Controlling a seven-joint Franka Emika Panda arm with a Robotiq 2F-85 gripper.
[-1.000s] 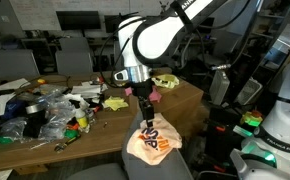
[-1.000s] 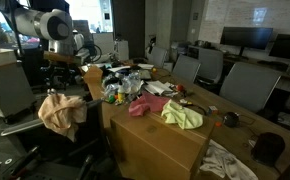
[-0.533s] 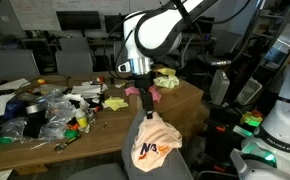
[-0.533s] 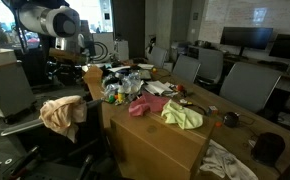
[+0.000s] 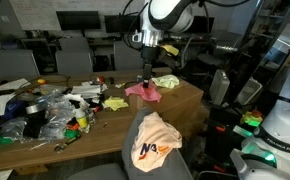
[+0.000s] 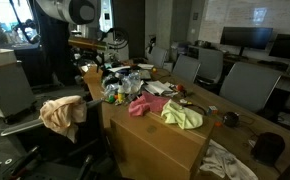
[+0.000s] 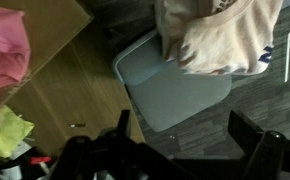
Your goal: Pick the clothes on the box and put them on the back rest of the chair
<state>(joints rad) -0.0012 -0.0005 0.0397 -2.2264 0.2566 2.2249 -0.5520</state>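
Observation:
A peach-cream shirt (image 5: 155, 140) with an orange and dark blue print hangs over the back rest of the grey chair (image 5: 135, 160), also in an exterior view (image 6: 60, 113). A pink garment (image 5: 143, 91) and a yellow-green one (image 5: 166, 81) lie on the brown box (image 5: 180, 103). My gripper (image 5: 149, 76) hangs open and empty above the chair's seat. In the wrist view the gripper (image 7: 185, 135) is open over the chair's seat (image 7: 175, 90), with the shirt (image 7: 220, 35) above it and the pink garment (image 7: 3, 60) at the left.
A long table (image 5: 105, 118) beside the box carries a heap of clutter (image 5: 45, 108). Grey chairs (image 5: 75, 52) stand in a row behind it. Equipment with green lights (image 5: 260, 150) stands by the chair. More cloth (image 6: 225, 160) lies on the table beside the box.
The gripper opened and let go of the peach shirt, which now stays draped on the back rest. The arm rose and swung toward the box.

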